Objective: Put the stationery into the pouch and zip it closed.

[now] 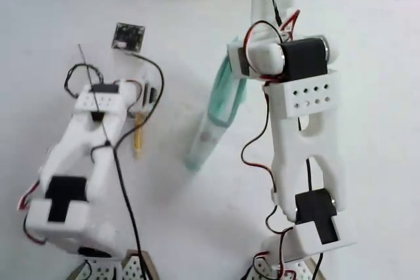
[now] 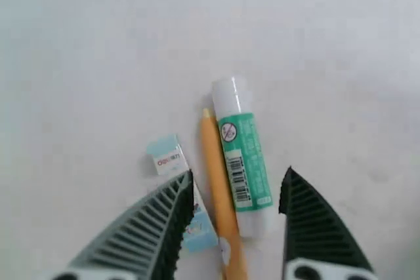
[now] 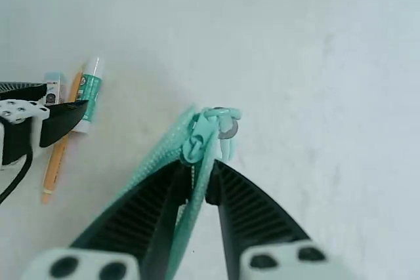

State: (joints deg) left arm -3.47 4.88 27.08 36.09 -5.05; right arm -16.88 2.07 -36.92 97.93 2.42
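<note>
A teal mesh pouch [image 1: 209, 129] lies on the white table, running from my right gripper [image 1: 231, 73] toward the front. In the right wrist view my right gripper [image 3: 197, 168] is shut on the pouch [image 3: 161, 162] edge just behind the zipper pull [image 3: 223, 124]. My left gripper [image 2: 237, 174] hangs open over an orange pencil [image 2: 220, 195], a green-and-white glue stick [image 2: 243, 162] and a small blue eraser [image 2: 172, 181], which lie side by side. The pencil [image 1: 138, 137] lies beside the left gripper [image 1: 146, 95].
A small circuit board [image 1: 128, 36] with a black cable is mounted on my left arm at the back left. Cables trail along both arms. Bare white table [image 1: 367, 44] spreads to the right and at the front between the arms.
</note>
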